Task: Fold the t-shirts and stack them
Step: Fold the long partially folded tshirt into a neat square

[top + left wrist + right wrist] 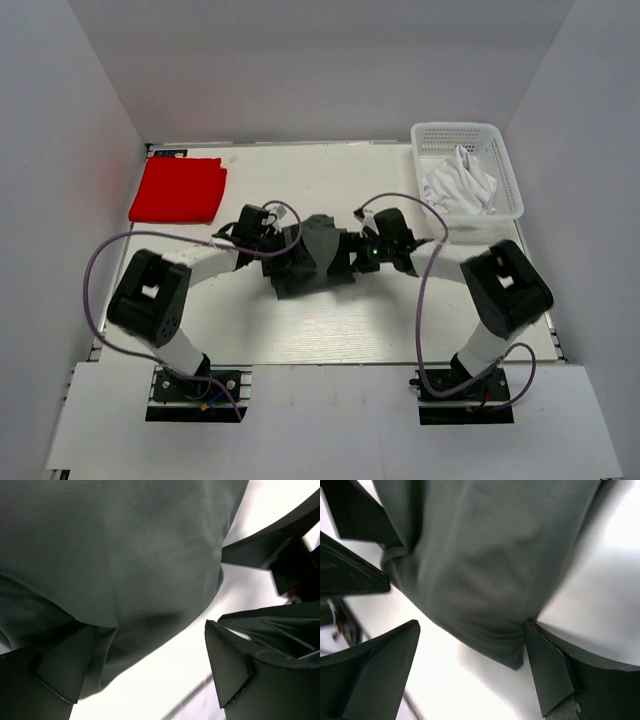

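The dark grey t-shirt (318, 256) lies bunched on the middle of the table, and both grippers meet at it. My left gripper (288, 250) is at its left side, jaws wide apart; in the left wrist view (145, 672) the grey cloth (125, 565) drapes over the left finger (60, 672). My right gripper (350, 254) is at its right side, also open (470, 672), with a cloth corner (485, 580) touching the right finger (550, 672). The red t-shirt (178, 189) lies folded at the back left. The white t-shirt (460, 184) sits crumpled in the basket.
The white plastic lattice basket (505, 165) stands at the back right corner. Grey walls enclose the table on three sides. Each arm's cable loops beside it. The other gripper's fingers show in each wrist view, close by.
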Controlling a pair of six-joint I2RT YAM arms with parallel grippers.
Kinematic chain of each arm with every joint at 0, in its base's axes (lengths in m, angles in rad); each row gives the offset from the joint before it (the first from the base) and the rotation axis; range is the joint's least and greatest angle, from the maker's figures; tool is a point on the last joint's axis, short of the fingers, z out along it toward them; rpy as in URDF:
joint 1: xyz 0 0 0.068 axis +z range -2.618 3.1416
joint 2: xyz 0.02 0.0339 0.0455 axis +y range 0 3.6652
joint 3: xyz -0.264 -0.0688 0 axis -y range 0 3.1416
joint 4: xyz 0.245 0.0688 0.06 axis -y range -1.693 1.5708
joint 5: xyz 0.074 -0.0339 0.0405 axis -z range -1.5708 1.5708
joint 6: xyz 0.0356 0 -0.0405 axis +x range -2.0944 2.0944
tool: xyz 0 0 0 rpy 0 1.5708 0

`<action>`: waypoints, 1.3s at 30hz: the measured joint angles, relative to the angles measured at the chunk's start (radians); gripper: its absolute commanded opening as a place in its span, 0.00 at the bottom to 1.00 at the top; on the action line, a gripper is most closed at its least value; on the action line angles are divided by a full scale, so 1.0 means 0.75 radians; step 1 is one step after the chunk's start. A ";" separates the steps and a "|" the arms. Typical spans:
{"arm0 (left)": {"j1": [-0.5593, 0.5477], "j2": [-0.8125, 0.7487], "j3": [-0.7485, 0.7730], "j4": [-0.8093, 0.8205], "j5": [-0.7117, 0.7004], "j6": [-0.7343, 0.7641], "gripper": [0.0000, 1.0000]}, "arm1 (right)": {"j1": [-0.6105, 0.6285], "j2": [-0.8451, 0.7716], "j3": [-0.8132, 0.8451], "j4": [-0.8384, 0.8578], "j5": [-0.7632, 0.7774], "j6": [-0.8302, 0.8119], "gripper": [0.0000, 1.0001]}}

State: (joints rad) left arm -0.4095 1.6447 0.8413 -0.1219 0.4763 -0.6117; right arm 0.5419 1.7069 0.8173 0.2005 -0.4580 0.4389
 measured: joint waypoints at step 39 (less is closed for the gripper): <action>-0.053 -0.046 0.244 -0.486 -0.699 0.056 0.00 | 0.080 0.063 0.276 -0.262 0.575 -0.026 0.00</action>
State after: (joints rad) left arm -0.4496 1.6104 1.0241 -0.4862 -0.0483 -0.5694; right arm 0.6018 1.7538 1.0241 0.0036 -0.0269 0.4191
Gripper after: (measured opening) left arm 0.020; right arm 0.005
